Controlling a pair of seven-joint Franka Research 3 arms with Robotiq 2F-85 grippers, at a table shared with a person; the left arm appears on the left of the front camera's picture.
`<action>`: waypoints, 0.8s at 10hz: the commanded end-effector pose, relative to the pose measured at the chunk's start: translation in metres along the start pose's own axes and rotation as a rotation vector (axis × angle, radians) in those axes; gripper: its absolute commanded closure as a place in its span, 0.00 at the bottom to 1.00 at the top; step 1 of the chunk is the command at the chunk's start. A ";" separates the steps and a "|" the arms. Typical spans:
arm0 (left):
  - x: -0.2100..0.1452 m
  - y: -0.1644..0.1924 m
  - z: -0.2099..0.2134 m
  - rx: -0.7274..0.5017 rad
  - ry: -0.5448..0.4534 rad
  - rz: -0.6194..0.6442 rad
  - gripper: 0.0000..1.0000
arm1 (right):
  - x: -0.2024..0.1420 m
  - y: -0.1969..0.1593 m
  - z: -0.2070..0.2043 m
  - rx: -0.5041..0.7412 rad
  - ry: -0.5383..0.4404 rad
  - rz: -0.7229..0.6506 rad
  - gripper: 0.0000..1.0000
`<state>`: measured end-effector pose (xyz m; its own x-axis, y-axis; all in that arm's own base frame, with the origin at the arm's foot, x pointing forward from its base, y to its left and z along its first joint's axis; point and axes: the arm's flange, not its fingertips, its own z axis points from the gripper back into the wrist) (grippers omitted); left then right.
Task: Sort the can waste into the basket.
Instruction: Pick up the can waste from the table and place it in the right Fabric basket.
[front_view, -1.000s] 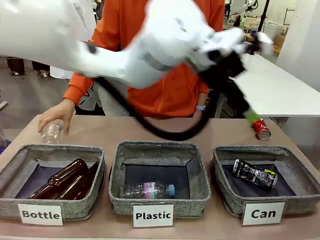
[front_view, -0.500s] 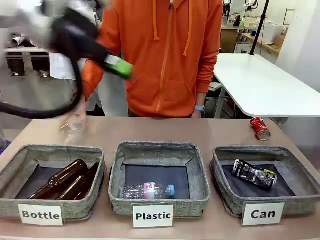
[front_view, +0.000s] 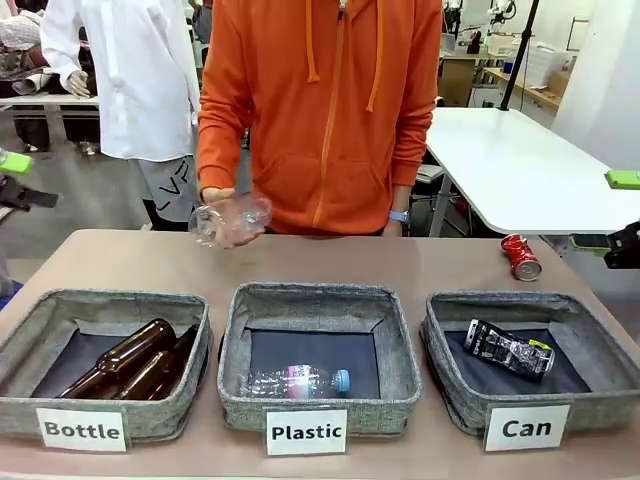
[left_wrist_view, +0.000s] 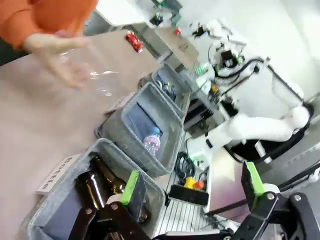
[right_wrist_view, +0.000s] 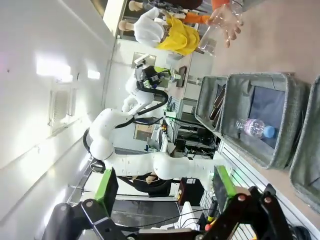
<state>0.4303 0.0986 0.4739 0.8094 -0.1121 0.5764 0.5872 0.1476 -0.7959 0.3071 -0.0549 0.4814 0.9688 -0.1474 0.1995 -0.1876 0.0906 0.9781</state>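
A crushed red can (front_view: 521, 257) lies on the table at the far right, behind the grey basket signed "Can" (front_view: 446, 388). A black can (front_view: 508, 348) lies inside that basket. My left gripper (front_view: 15, 180) stands open at the left edge, well off from both cans. At the right edge my right gripper (front_view: 615, 210) is open too, above and to the right of the red can. The left wrist view shows open jaws (left_wrist_view: 192, 185) with nothing between them, the red can (left_wrist_view: 134, 41) far off and the Can basket (left_wrist_view: 181, 84) as the farthest of the row. The right wrist view has its gripper (right_wrist_view: 165, 186) open and empty.
A person in an orange hoodie holds a clear plastic bottle (front_view: 232, 220) above the table's far side, left of centre. The "Plastic" basket (front_view: 312, 300) holds a clear bottle. Brown glass bottles lie in the "Bottle" basket (front_view: 40, 315).
My left arm swung from the right side near the red can across to the left edge. The person lifted the clear bottle off the table. The right gripper came into view at the right edge.
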 end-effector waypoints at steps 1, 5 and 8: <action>-0.004 0.037 0.008 -0.148 -0.191 -0.033 0.00 | -0.006 0.000 0.010 0.006 0.005 0.005 0.00; 0.000 0.000 0.000 0.000 0.000 0.000 0.00 | -0.006 0.000 0.010 0.006 0.005 0.005 0.00; 0.000 0.000 0.000 0.000 0.000 0.000 0.00 | -0.006 0.000 0.010 0.006 0.005 0.005 0.00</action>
<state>0.4313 0.0982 0.4752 0.8031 -0.1108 0.5854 0.5958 0.1393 -0.7910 0.3024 -0.0642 0.4803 0.9679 -0.1553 0.1974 -0.1856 0.0872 0.9787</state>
